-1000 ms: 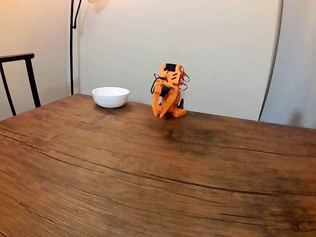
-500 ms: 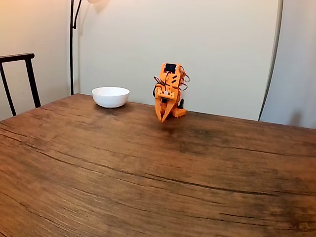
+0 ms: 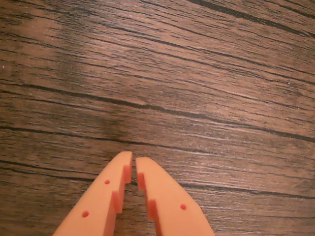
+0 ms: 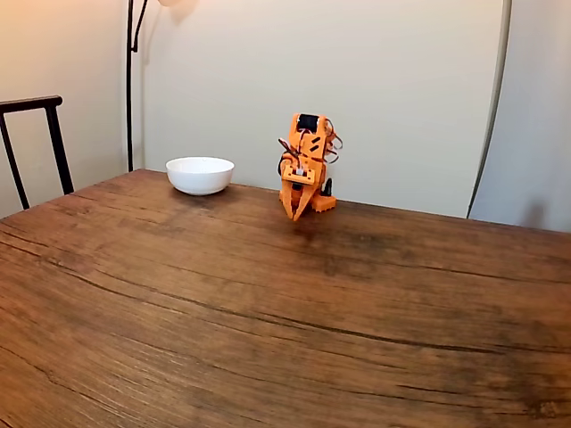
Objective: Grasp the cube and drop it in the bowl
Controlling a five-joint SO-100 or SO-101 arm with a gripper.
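Over at the far edge of the wooden surface point(image 4: 268, 303) the little orange arm point(image 4: 306, 160) is folded up, its end effector point(image 4: 297, 215) pointing down at the wood. From the wrist view, the end effector point(image 3: 134, 164) is all but clenched, a thin slit between its two orange fingers point(image 3: 106, 196), and nothing between them, just dark grain underneath. The white bowl point(image 4: 200, 175) sits to the left of the arm in the fixed view, near it but apart. I can't spot the cube from here. A dark chair point(image 4: 36, 143) stands at the left edge.
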